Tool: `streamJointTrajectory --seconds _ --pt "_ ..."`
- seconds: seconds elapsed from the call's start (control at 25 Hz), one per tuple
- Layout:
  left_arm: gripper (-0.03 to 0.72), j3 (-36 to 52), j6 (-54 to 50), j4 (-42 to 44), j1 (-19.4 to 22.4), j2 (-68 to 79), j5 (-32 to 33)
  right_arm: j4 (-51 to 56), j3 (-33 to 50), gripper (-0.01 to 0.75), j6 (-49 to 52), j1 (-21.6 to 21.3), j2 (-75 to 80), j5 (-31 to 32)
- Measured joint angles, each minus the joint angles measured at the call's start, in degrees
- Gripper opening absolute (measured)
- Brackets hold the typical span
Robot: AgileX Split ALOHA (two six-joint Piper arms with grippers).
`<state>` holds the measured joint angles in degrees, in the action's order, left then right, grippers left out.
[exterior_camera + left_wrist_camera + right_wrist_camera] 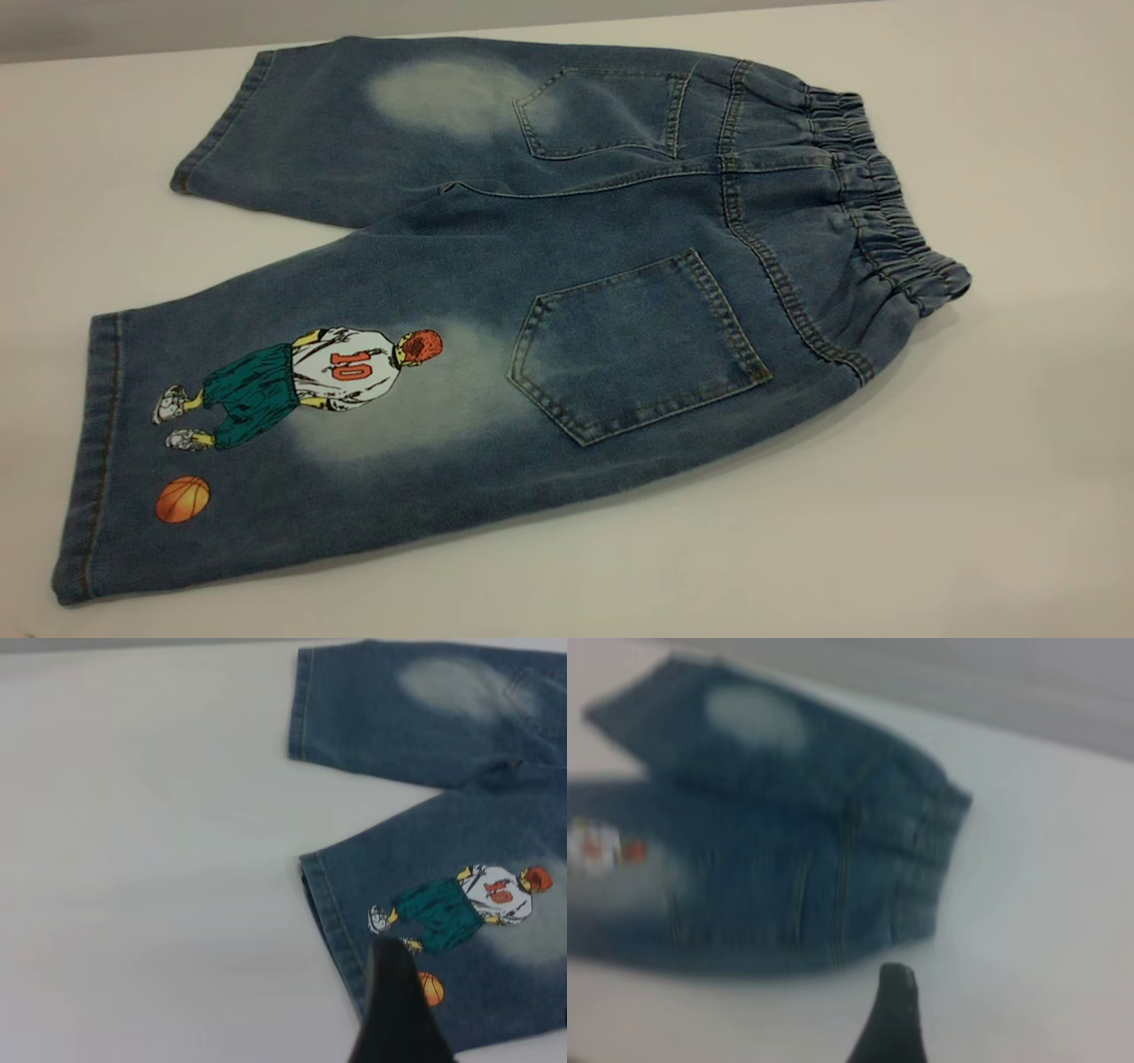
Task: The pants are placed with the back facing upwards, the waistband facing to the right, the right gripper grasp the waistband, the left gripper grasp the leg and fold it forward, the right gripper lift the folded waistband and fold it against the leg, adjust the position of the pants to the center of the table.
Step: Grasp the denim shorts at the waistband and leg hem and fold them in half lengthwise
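The denim pants (532, 301) are lying flat on the white surface (1019, 496), back pockets up, the elastic waistband (877, 204) pointing to my right and both legs running off to my left. That layout is deliberate, I judge: it is putting the waistband on the side of my right arm and the leg hems on the side of my left, so each arm has its own end to take.

Nothing is folded yet — the near leg (266, 425), the one with the printed basketball player, is spread out in full and the far leg (354, 133) is angling away from it.

I am holding my left fingers (400, 1010) well above the hem of the near leg, beside the printed ball; one dark fingertip is showing clearly in my wrist view and the other only faintly, and they are partly open. My right fingers (890, 1014) are hovering over bare surface near the waistband end, not touching the cloth, and again one tip is showing clearly and the other only faintly — they are open.

Neither arm is showing in the exterior view. To my mind the first grasp is still to come: right on the waistband, left on the leg.
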<state>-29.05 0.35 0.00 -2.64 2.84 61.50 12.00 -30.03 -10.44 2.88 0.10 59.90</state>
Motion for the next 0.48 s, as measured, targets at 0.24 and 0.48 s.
streamJointTrajectory --seconds 0.24,0.48 --pt "0.411 -4.78 -3.56 0.30 0.00 10.26 -4.07 -0.12 -4.76 0.556 2.18 0.00 9.61 -4.23" --pt "0.411 -13.99 -3.95 -0.60 0.00 25.35 -7.41 4.49 -13.31 0.556 2.13 0.00 24.98 -5.83"
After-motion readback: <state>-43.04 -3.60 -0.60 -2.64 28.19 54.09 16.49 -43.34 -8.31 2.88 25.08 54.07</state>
